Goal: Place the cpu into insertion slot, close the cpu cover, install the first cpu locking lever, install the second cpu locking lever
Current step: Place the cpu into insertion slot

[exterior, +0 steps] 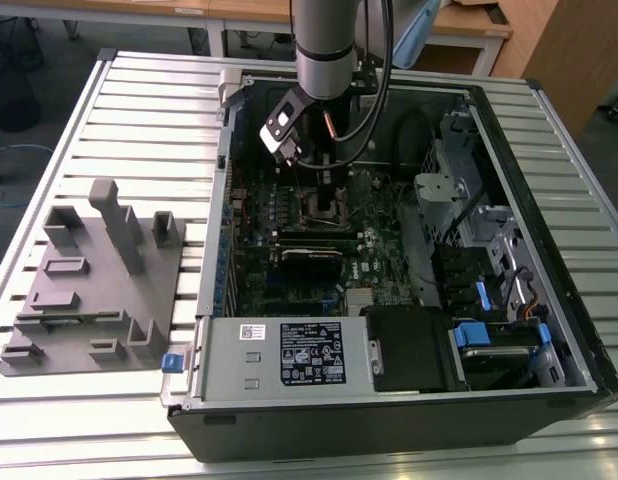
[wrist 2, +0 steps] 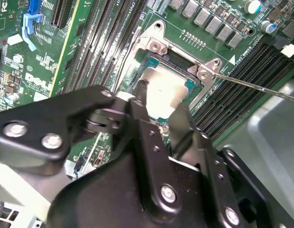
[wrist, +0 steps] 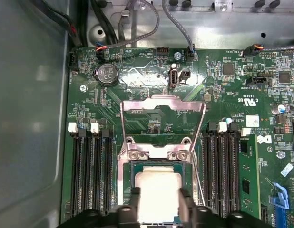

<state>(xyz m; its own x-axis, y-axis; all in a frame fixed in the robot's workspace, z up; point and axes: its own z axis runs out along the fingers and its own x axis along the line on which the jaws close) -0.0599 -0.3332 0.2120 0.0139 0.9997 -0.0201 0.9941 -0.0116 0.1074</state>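
Observation:
In both wrist views the cpu [wrist: 159, 183] [wrist 2: 162, 85], a flat square chip with a dull silver top, lies in or just above the insertion slot [wrist: 159, 164] [wrist 2: 181, 61]. My gripper [wrist: 159, 194] [wrist 2: 161, 102] [exterior: 332, 195] is shut on the cpu, one black finger [wrist: 134, 202] on each of two opposite edges. The cpu cover [wrist: 161, 100] stands flipped open behind the slot, its square window showing green board through it. A thin metal locking lever [wrist 2: 256, 88] sticks out to the side of the slot.
The open computer case [exterior: 389, 410] lies on a slatted metal table [exterior: 139, 110]. Long black memory slots [wrist: 90, 175] flank the socket on both sides. Cables [wrist: 137, 28] hang near the case wall. A grey fixture block [exterior: 89, 270] sits at the exterior view's left.

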